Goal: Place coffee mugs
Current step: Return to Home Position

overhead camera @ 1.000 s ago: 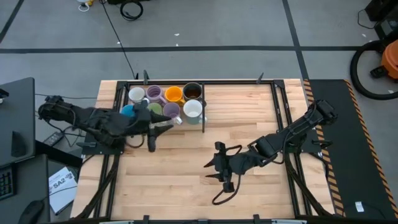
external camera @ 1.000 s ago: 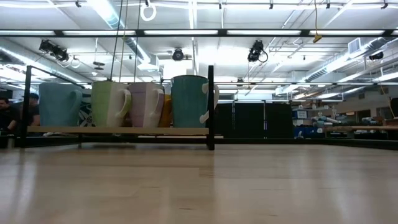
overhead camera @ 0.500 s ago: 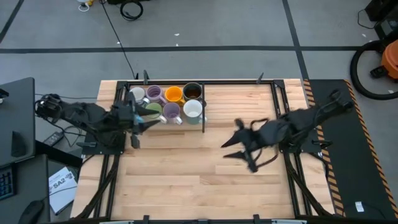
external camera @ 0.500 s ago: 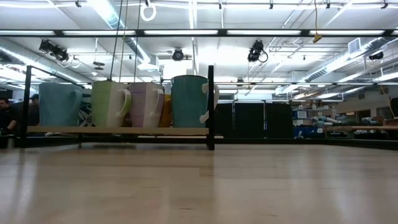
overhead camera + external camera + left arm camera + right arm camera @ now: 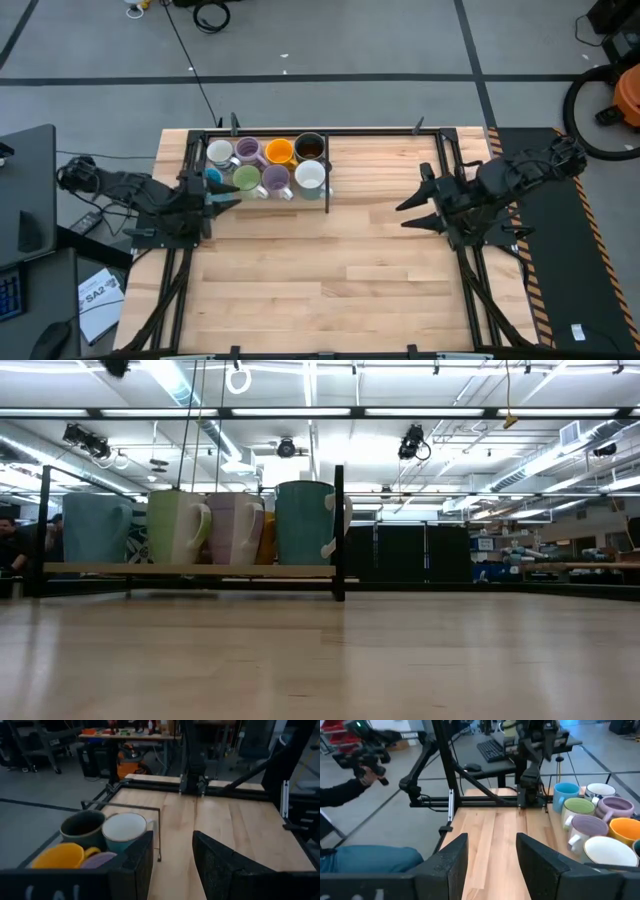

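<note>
Coffee mugs (image 5: 265, 165) stand just ahead of the left gripper (image 5: 222, 195). It and the right gripper (image 5: 413, 205) have withdrawn, fingers apart and empty; placing looks done.

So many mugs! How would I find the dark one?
On the wooden table, look to the black-framed shelf near its far edge, where mugs stand in two rows. The dark grey mug ends the far row on the right, beside the orange mug and behind the teal mug with the white inside; it alone is dark.

A pale wooden table (image 5: 330, 280) stands on grey floor (image 5: 350, 40), an orange vacuum (image 5: 630, 95) off to its right.
</note>
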You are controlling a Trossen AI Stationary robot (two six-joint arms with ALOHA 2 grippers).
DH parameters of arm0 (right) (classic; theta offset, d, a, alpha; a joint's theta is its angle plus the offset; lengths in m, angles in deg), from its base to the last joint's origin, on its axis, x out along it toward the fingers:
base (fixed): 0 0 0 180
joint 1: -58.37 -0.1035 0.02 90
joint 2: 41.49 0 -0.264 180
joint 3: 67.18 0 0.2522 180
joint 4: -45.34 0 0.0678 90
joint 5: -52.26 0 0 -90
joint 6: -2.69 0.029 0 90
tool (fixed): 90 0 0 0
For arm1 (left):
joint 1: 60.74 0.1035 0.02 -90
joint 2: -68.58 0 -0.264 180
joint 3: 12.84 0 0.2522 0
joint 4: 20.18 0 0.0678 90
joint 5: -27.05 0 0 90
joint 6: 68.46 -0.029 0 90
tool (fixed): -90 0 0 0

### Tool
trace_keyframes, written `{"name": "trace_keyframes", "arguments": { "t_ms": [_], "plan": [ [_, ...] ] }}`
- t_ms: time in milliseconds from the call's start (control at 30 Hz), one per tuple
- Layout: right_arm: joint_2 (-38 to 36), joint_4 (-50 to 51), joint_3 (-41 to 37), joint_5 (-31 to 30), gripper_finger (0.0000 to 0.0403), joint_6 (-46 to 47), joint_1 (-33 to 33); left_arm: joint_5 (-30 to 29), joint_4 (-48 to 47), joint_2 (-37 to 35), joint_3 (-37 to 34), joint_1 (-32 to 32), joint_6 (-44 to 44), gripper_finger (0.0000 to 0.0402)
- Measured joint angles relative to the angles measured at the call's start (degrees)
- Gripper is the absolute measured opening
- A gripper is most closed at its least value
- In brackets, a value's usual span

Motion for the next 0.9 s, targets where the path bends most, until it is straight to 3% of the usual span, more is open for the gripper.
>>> {"name": "trace_keyframes", "arguments": {
  "t_ms": [167, 333, 700, 900],
  "plan": [
    [-5.4, -5.2, -7.2, 0.0, 0.0172, 0.0, 0.0, -0.8, 10.5, -8.4, -12.5, 0.0, -2.6, 0.0144],
    [-11.9, -9.6, -14.6, 1.8, 0.0172, -0.1, 1.8, -1.3, 15.6, -17.1, -20.6, 0.2, -4.9, 0.0144],
    [-24.2, -15.8, -27.3, 7.6, 0.0172, 1.2, 10.1, -3.4, 17.2, -31.6, -30.8, 2.1, -6.2, 0.0144],
    [-28.6, -16.0, -30.8, 11.9, 0.0172, 2.5, 14.2, -5.2, 18.5, -31.8, -33.2, 5.5, -6.9, 0.0144]
  ]
}}
